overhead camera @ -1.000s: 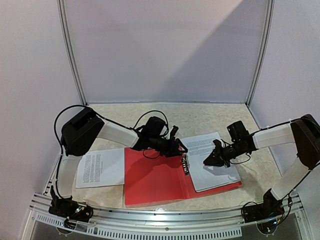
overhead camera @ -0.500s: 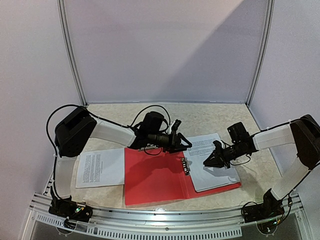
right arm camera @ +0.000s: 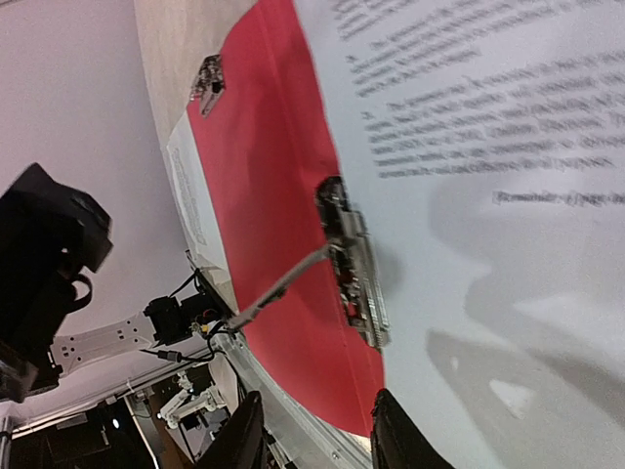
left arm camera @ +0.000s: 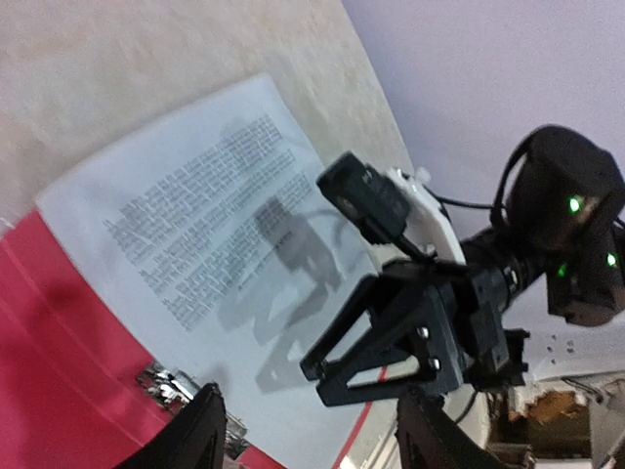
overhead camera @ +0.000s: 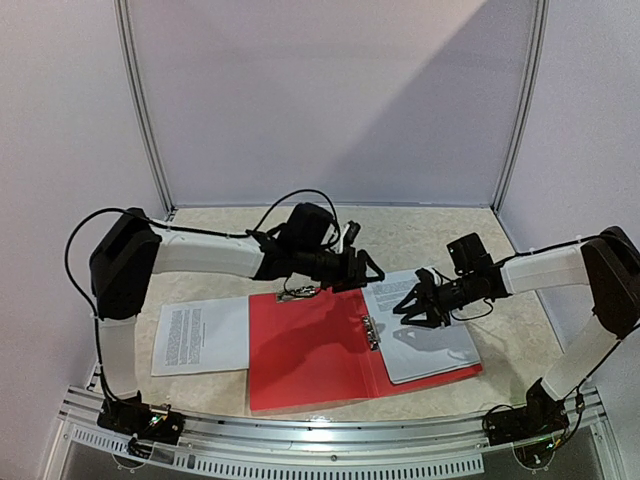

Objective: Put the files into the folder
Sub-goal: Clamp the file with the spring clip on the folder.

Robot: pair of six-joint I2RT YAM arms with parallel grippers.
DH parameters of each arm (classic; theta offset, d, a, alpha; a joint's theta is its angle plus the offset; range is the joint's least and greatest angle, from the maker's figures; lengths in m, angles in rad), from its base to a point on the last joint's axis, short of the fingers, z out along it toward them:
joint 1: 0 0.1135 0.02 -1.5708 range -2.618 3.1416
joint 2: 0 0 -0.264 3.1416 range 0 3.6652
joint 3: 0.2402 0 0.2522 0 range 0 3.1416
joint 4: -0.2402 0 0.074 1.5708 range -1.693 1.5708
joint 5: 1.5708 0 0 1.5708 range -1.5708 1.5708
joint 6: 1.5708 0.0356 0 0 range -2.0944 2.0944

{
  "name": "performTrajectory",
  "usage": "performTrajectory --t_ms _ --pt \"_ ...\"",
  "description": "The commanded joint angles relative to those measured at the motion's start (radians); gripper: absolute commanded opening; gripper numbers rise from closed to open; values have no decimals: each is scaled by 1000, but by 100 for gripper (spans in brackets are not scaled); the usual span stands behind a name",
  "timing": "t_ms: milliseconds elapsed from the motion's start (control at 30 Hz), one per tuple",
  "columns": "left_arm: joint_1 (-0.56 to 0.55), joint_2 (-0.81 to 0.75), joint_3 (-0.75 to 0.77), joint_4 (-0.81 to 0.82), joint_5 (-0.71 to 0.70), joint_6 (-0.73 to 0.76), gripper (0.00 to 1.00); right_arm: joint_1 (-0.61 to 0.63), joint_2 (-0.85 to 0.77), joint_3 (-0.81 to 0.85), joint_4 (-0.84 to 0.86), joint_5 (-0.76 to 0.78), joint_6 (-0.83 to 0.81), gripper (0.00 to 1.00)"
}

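jaws wide and empty on my left gripper (overhead camera: 366, 268) and part open and empty on my right gripper (overhead camera: 408, 306), both poised over the open folder (overhead camera: 300, 360), where one file (overhead camera: 432, 345) below them seems ready for clipping.

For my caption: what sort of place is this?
Probably a robot test booth in a lab, not an office: plain white partition walls on metal posts, plus a left arm and a right arm bolted to an aluminium rail at the table edge.
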Motion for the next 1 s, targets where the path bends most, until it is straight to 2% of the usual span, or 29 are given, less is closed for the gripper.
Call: performTrajectory --t_ms 0,100,400,633,833,967 --pt "20 -58 113 -394 -354 84 62 59 71 96 13 1 59 36" --pt "21 -68 88 -415 -381 90 61 84 129 152 17 -3 75 37" --pt "22 -81 31 -403 -372 104 61 136 228 210 116 -52 183 27" --pt "23 -54 41 -395 -355 103 61 153 231 196 142 -75 222 24" --pt "23 -44 41 -394 -350 99 61 155 211 166 150 -78 229 15" --pt "22 -42 39 -394 -351 97 61 156 199 147 166 -81 239 14"
